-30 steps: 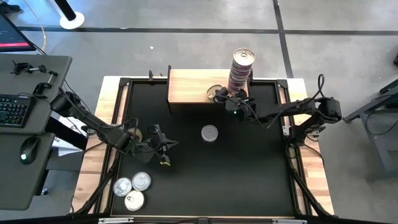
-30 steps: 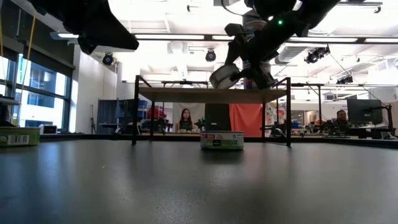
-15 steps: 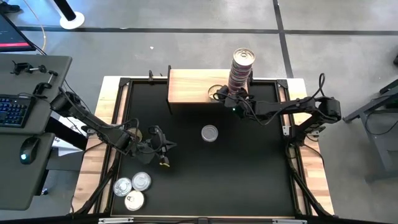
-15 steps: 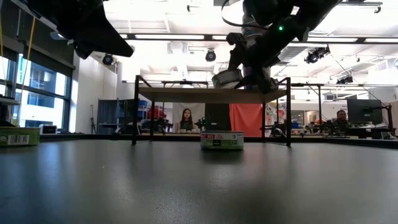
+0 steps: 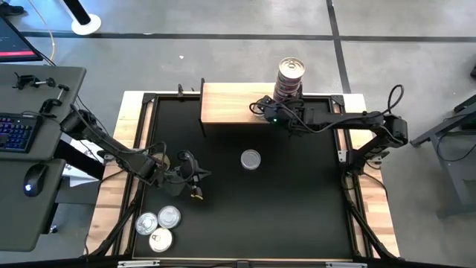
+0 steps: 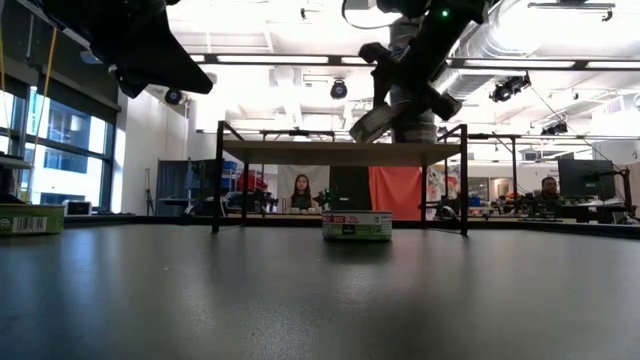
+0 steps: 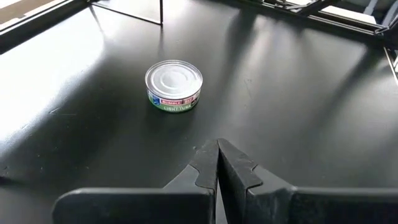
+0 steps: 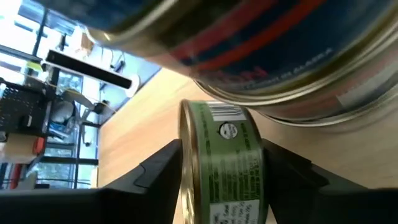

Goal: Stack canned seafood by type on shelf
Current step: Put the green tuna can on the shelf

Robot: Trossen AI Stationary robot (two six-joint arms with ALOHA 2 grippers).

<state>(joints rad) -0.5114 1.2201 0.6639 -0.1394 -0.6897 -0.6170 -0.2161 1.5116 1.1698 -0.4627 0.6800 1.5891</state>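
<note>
Two arms work over the black table (image 5: 297,201), and only the right one carries anything. The right gripper (image 5: 262,109) reaches over the pale wood shelf (image 5: 227,104) at the table's far edge and is closed on a green-labelled tin (image 8: 221,162), its two dark fingers (image 8: 155,171) pressed against the tin's flat ends. In the low view the held tin (image 6: 368,122) is tilted above the shelf top (image 6: 300,152), apart from the wood, just beside the tall stack of tins (image 5: 289,80) that stands on the shelf's right end. The right wrist view shows a stacked tin with a red and blue label (image 8: 261,56) filling the space close beside the held one.

A single silver-topped tin (image 5: 251,159) sits alone on the table, in front of the shelf; the left wrist view shows it upright with a green, red and blue side label (image 7: 174,85). Three more tins (image 5: 159,227) lie clustered together near the table's front left corner, touching or nearly so.

The left gripper (image 5: 195,179) waits above the table's left side, well apart from the shelf, with its fingertips (image 7: 217,163) pressed together and nothing between them.

A desk with a keyboard (image 5: 16,128) and mouse (image 5: 31,181) stands left of the table.
</note>
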